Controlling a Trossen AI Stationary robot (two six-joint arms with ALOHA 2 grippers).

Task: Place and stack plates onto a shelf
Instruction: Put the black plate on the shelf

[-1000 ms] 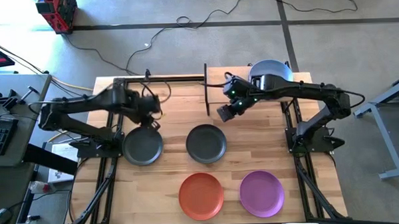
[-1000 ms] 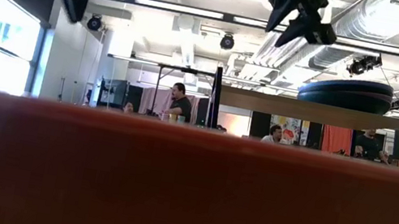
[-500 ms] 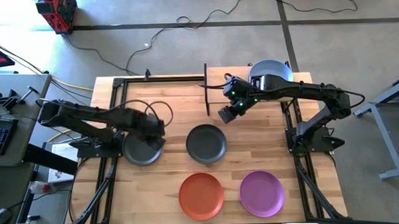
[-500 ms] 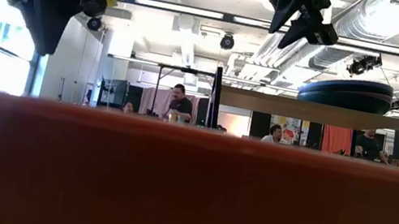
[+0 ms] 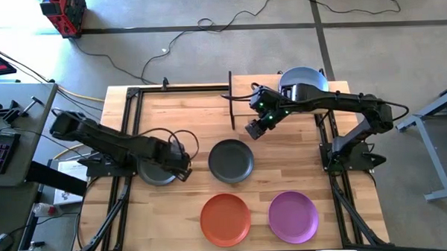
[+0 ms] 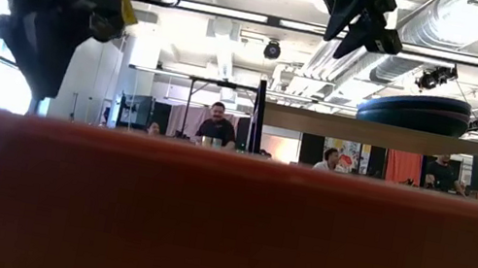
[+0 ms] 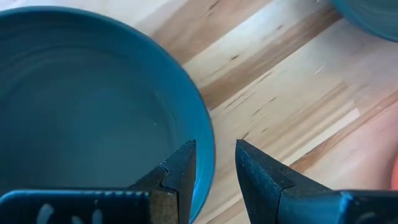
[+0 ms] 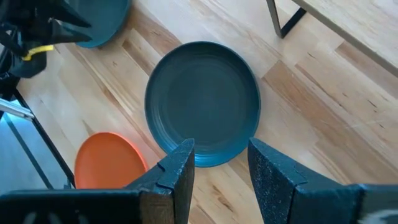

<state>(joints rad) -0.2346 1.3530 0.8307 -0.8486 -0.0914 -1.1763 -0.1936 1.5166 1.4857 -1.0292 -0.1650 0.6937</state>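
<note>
my left gripper [image 7: 212, 165] is down at the dark plate on the left [image 5: 159, 166], fingers spread with one on each side of its rim, nothing pinched yet. my right gripper [image 5: 255, 127] hangs open and empty above the table, just off the shelf [image 5: 291, 92]. largest first: the shelf carries a stack of plates [image 5: 304, 81], light blue on top; i can't count how many sit under it. four wait on the tabletop [image 5: 186, 112]: the left dark plate, the middle dark plate [image 5: 231, 160], the orange plate [image 5: 225, 218] and the purple plate [image 5: 293, 216]. i judge the job about half done.
</note>
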